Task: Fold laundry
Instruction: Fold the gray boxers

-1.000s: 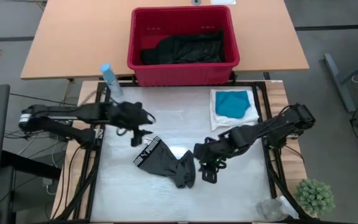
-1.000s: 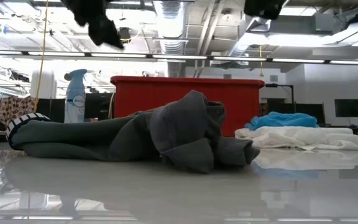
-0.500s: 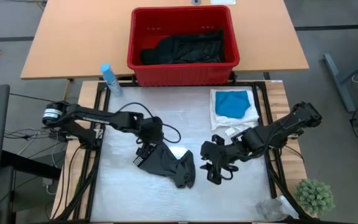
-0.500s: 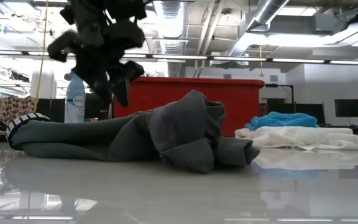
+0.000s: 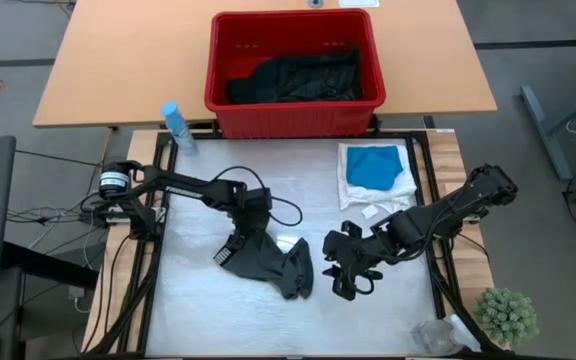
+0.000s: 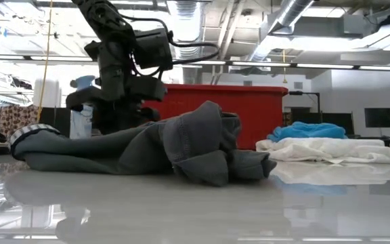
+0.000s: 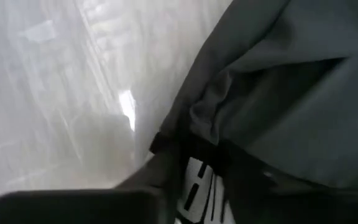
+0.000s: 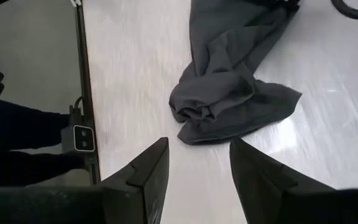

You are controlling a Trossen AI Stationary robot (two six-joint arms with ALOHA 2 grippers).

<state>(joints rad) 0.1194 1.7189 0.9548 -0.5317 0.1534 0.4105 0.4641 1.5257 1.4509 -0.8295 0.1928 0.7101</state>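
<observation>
Centrally on the white table (image 5: 198,310) lies the dark grey garment (image 5: 268,258), crumpled, its black-and-white lettered waistband (image 5: 224,255) at the left end and a bunched fold at the right end. In the low view the garment (image 6: 147,149) forms a low heap on the glossy surface.

Left gripper (image 5: 245,228) is down on the garment's far-left part, just beside the waistband; the left wrist view shows grey cloth (image 7: 278,87) and waistband lettering (image 7: 194,190) beside the white table surface. Cannot tell whether its fingers are open or closed.

Right gripper (image 5: 346,273) sits just right of the garment's bunched end, apart from it. Its two dark fingers (image 8: 146,169) stand spread with a clear gap, holding nothing, pointing at the bunched end (image 8: 222,99).

At the far right of the table: a small teal garment (image 5: 375,165) lying on top of a white garment (image 5: 354,190).

Beyond the table's far edge: a red basket (image 5: 293,110) on a wooden table (image 5: 118,60), with black garments (image 5: 298,75) inside. A blue spray bottle (image 5: 176,127) stands left of the basket. A small green plant (image 5: 508,314) is at the near right corner.
</observation>
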